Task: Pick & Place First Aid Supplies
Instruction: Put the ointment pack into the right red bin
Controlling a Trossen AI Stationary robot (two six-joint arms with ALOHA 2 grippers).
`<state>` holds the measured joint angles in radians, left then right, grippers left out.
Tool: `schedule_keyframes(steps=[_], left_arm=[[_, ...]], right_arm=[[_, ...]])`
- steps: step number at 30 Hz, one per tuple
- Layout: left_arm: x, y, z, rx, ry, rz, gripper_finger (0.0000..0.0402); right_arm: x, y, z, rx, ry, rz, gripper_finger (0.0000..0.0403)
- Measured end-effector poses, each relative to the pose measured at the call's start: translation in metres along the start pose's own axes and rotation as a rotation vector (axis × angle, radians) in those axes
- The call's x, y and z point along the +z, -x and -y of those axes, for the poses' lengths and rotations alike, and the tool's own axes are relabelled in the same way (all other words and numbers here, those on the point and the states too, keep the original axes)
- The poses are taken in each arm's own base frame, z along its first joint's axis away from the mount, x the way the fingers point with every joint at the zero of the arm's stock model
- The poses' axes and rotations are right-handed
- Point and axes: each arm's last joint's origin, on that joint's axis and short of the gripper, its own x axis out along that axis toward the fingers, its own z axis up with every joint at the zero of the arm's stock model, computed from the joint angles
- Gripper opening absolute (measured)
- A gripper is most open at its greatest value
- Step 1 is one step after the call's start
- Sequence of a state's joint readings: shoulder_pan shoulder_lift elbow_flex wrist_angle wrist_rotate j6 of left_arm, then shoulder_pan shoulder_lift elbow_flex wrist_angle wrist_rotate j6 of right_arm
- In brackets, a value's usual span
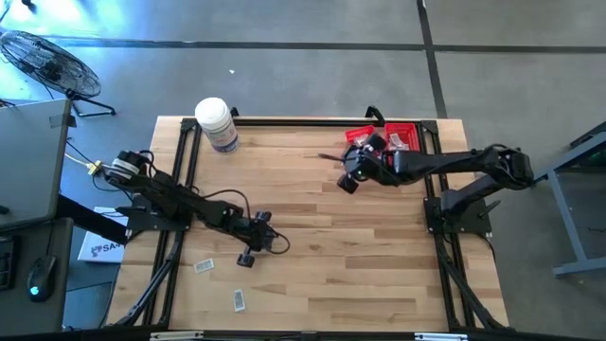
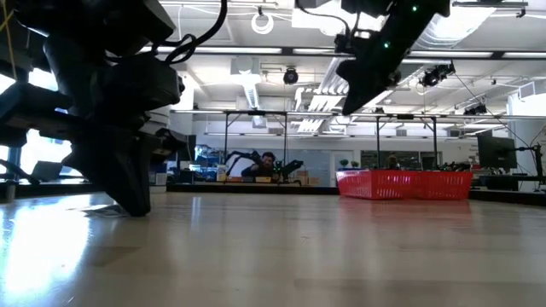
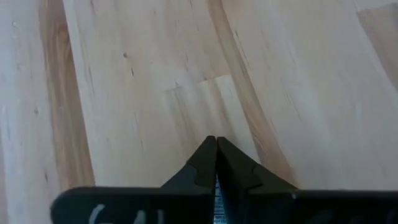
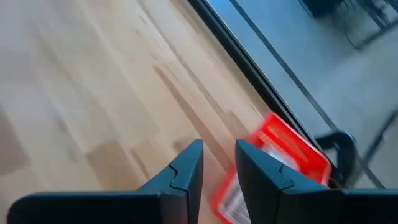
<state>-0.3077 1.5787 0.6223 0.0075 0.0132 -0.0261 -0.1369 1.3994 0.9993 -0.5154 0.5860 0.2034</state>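
Two small white packets lie flat on the wooden table, one (image 1: 203, 266) just left of my left gripper (image 1: 248, 254) and one (image 1: 239, 301) nearer the front edge. My left gripper (image 3: 216, 140) is down at the tabletop, slanting downward, fingers shut. A thin grey printed sliver (image 3: 217, 202) shows between them. My right gripper (image 1: 348, 180) hangs open above the table beside the red mesh basket (image 1: 383, 139), with nothing between its fingers (image 4: 217, 149). The basket (image 4: 292, 149) holds white packets (image 4: 235, 200). My left gripper pinches a thin grey printed packet (image 3: 217, 202) between its two fingers. Only a narrow strip of it shows between them, so which part is held cannot be told. The fingers slant down from the table's left, with their tips at the tabletop (image 2: 132, 207).
A large white bottle (image 1: 218, 123) with a purple label stands at the far left of the table. The black frame rails (image 1: 312, 121) run along the table's edges. Bare wood lies across the middle and near right. In the low view a person sits far behind the table.
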Motion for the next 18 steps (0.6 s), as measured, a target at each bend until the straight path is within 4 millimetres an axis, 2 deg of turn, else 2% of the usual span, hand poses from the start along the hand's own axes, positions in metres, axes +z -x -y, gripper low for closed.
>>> schedule_keyframes(steps=[5, 11, 15, 18], left_arm=[[0.0, 0.014, -0.001, 0.027, -0.012, 0.01, 0.0001], [0.014, 0.042, -0.001, 0.055, -0.028, 0.14, 0.0001], [0.024, 0.057, -0.001, 0.073, -0.026, 0.25, 0.0], [0.031, 0.064, -0.003, 0.148, -0.002, 0.33, 0.0]], right_arm=[[0.003, 0.007, -0.012, 0.042, 0.005, 0.06, 0.0087], [0.006, 0.011, -0.019, 0.094, 0.02, 0.096, 0.0087], [0.007, 0.009, -0.026, 0.146, 0.027, 0.11, 0.0087], [0.007, 0.002, -0.038, 0.215, 0.08, 0.114, 0.0087]])
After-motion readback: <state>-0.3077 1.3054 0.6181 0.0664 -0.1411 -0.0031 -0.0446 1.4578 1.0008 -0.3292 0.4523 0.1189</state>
